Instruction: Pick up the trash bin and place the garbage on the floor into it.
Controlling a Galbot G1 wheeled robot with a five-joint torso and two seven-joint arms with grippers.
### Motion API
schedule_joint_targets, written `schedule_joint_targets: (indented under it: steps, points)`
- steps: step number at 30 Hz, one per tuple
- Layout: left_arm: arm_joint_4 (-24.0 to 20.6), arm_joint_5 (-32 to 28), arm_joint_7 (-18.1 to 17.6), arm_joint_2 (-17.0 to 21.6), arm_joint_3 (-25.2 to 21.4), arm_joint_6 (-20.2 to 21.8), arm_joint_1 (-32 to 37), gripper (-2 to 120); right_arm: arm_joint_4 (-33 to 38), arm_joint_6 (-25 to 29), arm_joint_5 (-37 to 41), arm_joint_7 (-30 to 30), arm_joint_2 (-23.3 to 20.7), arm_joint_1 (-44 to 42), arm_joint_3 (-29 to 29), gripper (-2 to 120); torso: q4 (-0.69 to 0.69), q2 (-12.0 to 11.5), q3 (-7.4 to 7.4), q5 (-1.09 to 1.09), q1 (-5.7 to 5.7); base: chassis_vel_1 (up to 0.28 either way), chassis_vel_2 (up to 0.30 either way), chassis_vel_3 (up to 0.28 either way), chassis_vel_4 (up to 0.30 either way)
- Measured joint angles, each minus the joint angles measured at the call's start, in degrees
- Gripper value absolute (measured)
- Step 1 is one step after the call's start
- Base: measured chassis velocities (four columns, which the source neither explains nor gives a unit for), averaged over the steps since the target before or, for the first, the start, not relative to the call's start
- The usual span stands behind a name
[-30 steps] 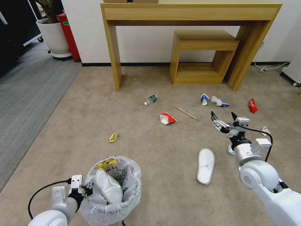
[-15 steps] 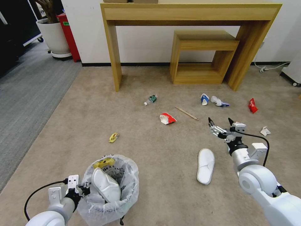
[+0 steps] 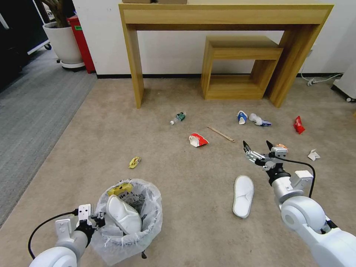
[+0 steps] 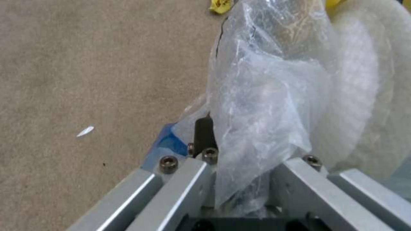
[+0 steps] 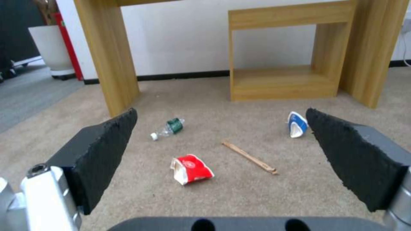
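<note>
The right claw [image 3: 256, 147] hangs wide open and empty above the beige short-pile carpet floor [image 3: 178, 178], near a white slipper [image 3: 243, 195]. The left claw [image 3: 97, 221] is pinched on the crinkled clear liner of the small round trash bin [image 3: 128, 218] at the carpet's near edge. That thin plastic could slip or tear, tipping the bin.

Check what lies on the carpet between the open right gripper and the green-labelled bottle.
In the right wrist view, a red wrapper lies between the right gripper and the bottle; so does a wooden stick.
</note>
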Motion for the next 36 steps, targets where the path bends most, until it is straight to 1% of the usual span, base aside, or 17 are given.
schedule_joint_targets:
  steps: [11,23,36]
  points:
    - [-0.1,-0.8,-0.5,0.0,0.1,0.1,0.4,0,0.2,0.3,-0.3,0.0,-0.1,-0.3,0.4,100,0.0,0.0,0.0,0.0,0.0,0.0,0.0,0.0,0.0]
    - [-0.6,-4.5,-1.8,0.8,-0.3,0.1,-0.6,0,0.4,0.6,-0.7,0.1,0.3,-0.6,0.8,100,0.0,0.0,0.0,-0.01,0.0,0.0,0.0,0.0,0.0]
    - [-0.3,-4.6,-1.8,0.8,-0.3,0.1,-0.8,0,0.1,0.5,-0.6,0.2,0.5,-0.5,0.9,100,0.0,0.0,0.0,0.0,0.0,0.0,0.0,0.0,0.0]
